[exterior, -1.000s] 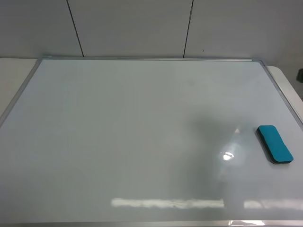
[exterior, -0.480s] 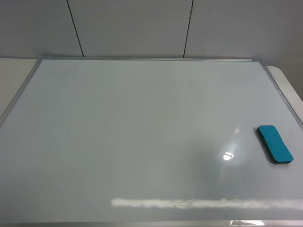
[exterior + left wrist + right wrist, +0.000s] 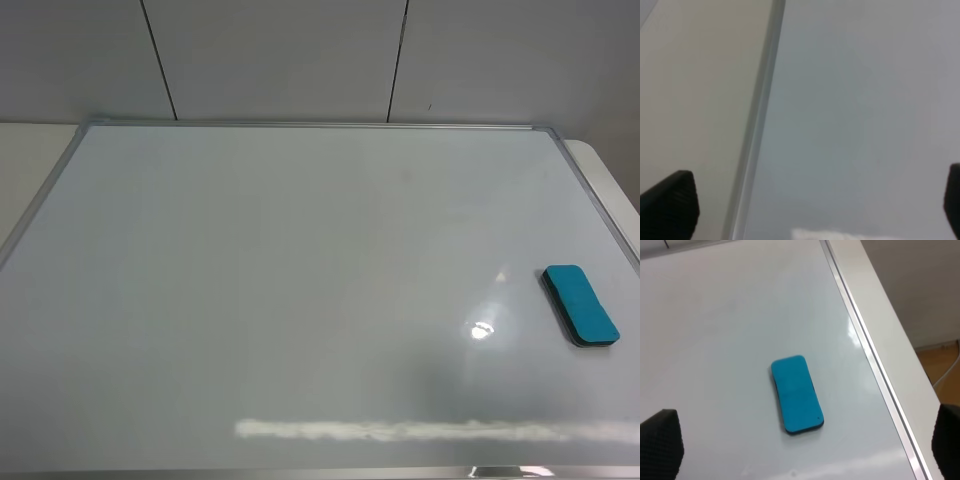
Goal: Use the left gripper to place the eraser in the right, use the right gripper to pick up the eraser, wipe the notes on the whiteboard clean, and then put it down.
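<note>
Eraser (image 3: 580, 305) flat on whiteboard (image 3: 300, 300), near its right edge.

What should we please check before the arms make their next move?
1. Board wiped: ok, no notes visible, only a faint smudge near the middle.
2. Eraser put down: ok, lying flat, blue side up, on the board near its right edge.
3. Right gripper empty: ok, fingers wide apart, well above the eraser.
4. Left gripper empty: ok, open over the board's left frame.
5. Arms clear of the board: ok, neither appears in the high view.
</note>
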`<state>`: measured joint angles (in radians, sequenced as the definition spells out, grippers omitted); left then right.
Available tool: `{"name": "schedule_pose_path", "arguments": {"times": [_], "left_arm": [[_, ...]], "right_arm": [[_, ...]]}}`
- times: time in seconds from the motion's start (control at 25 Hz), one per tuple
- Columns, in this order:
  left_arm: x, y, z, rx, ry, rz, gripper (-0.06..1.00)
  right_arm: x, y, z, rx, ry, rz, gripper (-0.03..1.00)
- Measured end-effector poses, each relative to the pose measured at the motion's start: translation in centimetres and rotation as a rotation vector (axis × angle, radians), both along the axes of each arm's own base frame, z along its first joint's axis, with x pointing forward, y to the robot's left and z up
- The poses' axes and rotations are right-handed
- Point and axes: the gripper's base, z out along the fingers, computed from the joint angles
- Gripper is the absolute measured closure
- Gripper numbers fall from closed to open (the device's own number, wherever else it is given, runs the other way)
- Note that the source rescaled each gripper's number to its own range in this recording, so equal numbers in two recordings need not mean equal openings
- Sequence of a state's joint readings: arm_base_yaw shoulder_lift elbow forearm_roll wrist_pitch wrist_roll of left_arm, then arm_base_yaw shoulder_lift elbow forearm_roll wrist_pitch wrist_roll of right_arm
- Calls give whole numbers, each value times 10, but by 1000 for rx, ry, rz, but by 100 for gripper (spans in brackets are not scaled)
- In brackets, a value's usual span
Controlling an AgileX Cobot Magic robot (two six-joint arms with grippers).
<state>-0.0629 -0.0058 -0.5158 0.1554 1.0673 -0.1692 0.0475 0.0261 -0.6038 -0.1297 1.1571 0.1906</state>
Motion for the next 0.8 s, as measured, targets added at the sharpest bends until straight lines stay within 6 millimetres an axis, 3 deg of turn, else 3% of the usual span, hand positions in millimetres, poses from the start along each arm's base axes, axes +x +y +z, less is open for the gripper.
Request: {"name": "schedule_pose_path", "arguments": {"times": [0.12,0.8], "left_arm": [[0,0,0,0,0,0,-6],[0,0,0,0,0,0,-6]], "right_arm": [[3,1,-16,-3,30,9,-3],[11,7,-21,-76,-3,119,-3]]}}
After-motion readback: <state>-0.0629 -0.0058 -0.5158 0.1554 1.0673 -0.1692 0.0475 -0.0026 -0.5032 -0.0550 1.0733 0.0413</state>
